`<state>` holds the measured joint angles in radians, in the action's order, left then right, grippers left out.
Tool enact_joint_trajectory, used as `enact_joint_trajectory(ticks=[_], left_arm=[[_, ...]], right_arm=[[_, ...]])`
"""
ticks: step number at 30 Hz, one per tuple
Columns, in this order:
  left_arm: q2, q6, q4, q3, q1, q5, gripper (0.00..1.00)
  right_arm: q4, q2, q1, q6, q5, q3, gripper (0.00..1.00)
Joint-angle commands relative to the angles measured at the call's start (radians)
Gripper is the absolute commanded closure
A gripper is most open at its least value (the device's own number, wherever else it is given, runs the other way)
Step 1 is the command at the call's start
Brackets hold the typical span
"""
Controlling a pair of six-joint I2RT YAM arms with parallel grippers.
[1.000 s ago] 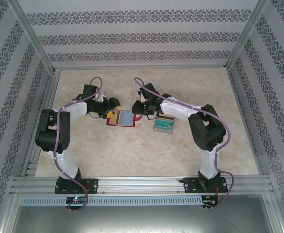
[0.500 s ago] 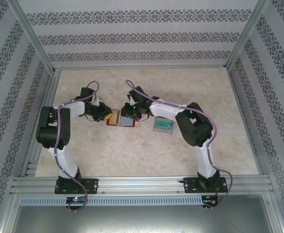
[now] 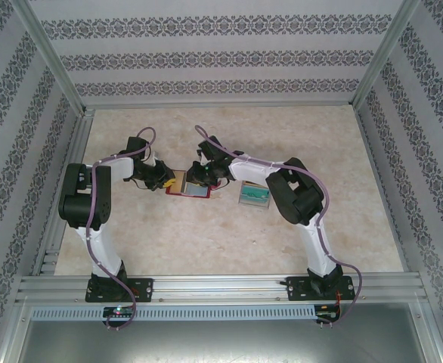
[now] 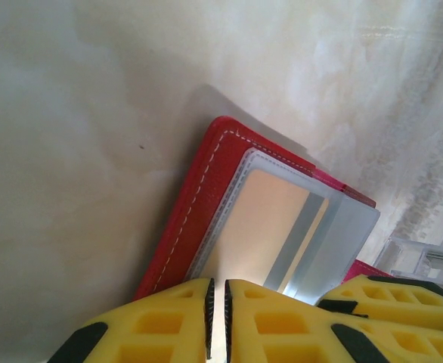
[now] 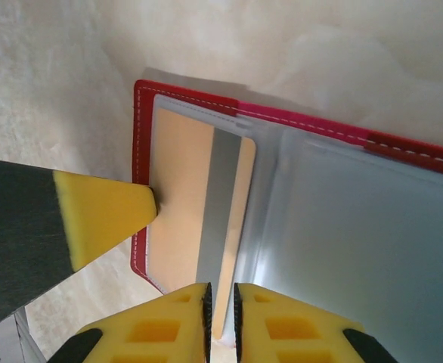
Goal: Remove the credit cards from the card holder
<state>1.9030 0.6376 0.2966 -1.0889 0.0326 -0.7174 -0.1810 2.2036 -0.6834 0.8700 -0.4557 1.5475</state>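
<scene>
Now R hand point(image 5: 221, 301) is over beige card point(image 5: 178, 198) in wallet point(image 5: 312, 118)

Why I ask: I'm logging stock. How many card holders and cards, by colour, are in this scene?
Red card holder: 1
Beige-gold card: 1, tucked in the holder's pocket
Teal card: 1, in a clear case beside the holder
Dark card: 1, peeking from under the teal one, hard to make out
Total: 4

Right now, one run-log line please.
left gripper: part open at card holder | right gripper: part open over beige card | teal card: in clear case, on table
</scene>
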Motion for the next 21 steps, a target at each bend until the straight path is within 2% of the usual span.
enact_joint_trajectory(ticks=[1, 21], left_arm=[[0.016, -0.024, 0.038, -0.001, -0.002, 0.015, 0.85], [-0.001, -0.021, 0.033, 0.012, 0.000, 0.013, 0.86]], right_arm=[[0.020, 0.033, -0.005, 0.032, -0.029, 0.034, 0.80], [0.054, 0.084, -0.008, 0.087, -0.070, 0.059, 0.81]])
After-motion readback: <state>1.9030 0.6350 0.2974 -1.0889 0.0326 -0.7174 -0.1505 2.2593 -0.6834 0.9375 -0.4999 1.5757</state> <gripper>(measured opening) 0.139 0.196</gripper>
